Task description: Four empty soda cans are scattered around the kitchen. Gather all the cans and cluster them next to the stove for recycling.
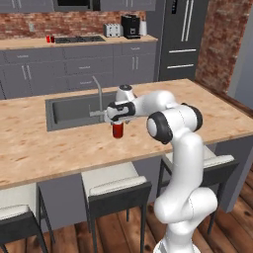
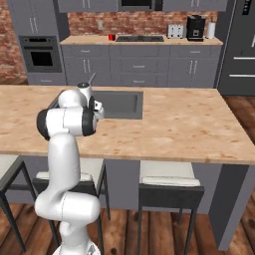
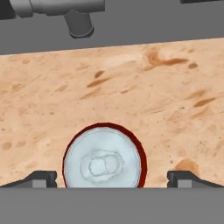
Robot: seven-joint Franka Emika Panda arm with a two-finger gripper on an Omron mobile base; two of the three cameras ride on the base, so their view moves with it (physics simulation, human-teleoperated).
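Hand view: my end effector point(image 3: 109, 179) hung spread above the soda can point(image 3: 104, 157); light, thin-walled, I judged; grip mid-body gently.

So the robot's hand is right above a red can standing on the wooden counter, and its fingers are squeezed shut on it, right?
Not quite. The gripper is right above the red can standing on the wooden counter, but its fingers are wide open on either side, not squeezing it. The hand view shows this.
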